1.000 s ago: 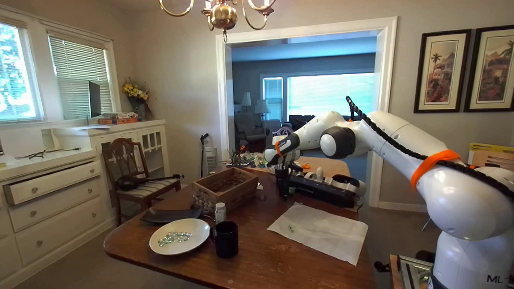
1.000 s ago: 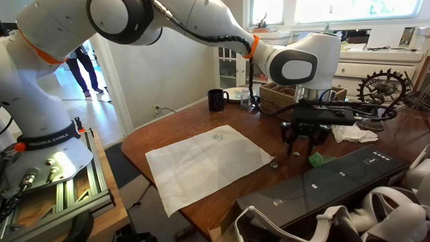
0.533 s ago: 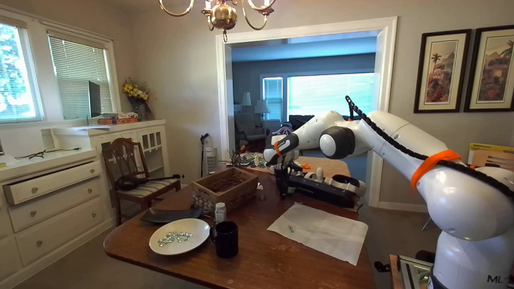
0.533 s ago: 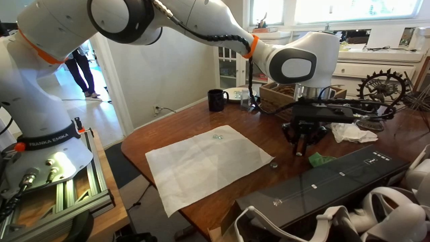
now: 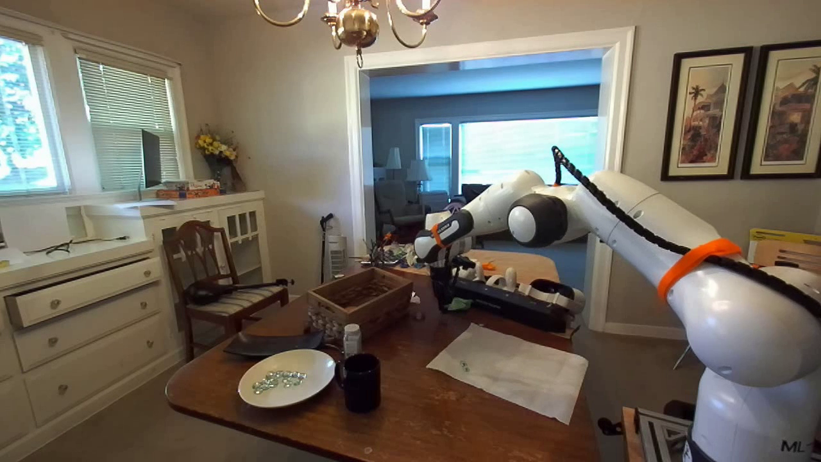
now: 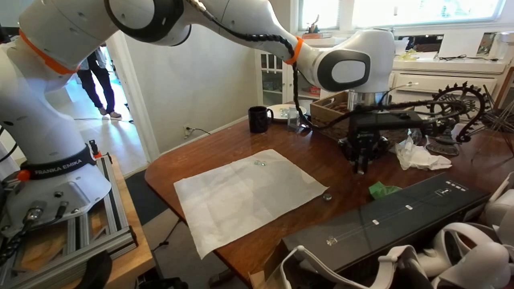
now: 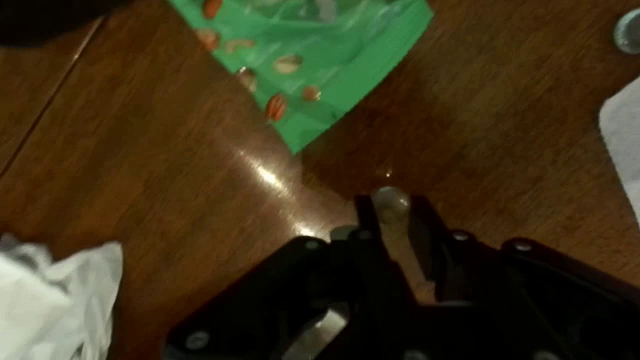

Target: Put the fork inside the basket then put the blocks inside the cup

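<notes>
My gripper (image 6: 361, 167) is shut on a clear glass pebble (image 7: 391, 201), held at the fingertips above the wooden table. Two similar pebbles (image 6: 260, 163) lie on the white paper. Another pebble (image 6: 327, 197) sits by the paper's corner and shows in the wrist view (image 7: 629, 32). More pebbles (image 5: 279, 380) lie on the white plate. The black cup (image 5: 363, 385), a handled mug, stands upright beside the plate, and also shows in an exterior view (image 6: 258, 120). The brown basket (image 5: 385, 309) stands farther along the table, partly behind my arm in an exterior view (image 6: 323, 114). No fork shows.
A green packet (image 6: 383, 190) and crumpled white tissue (image 6: 419, 156) lie near my gripper. A long black box (image 6: 389, 216) and a white headset (image 6: 461, 249) are on the table. A small jar (image 5: 352, 340) stands between cup and basket. A dark tray (image 5: 276, 344) lies behind the plate (image 5: 321, 366).
A second ago my fingers were apart around a pebble on the table. They have closed on it, and the gripper has risen with it.
</notes>
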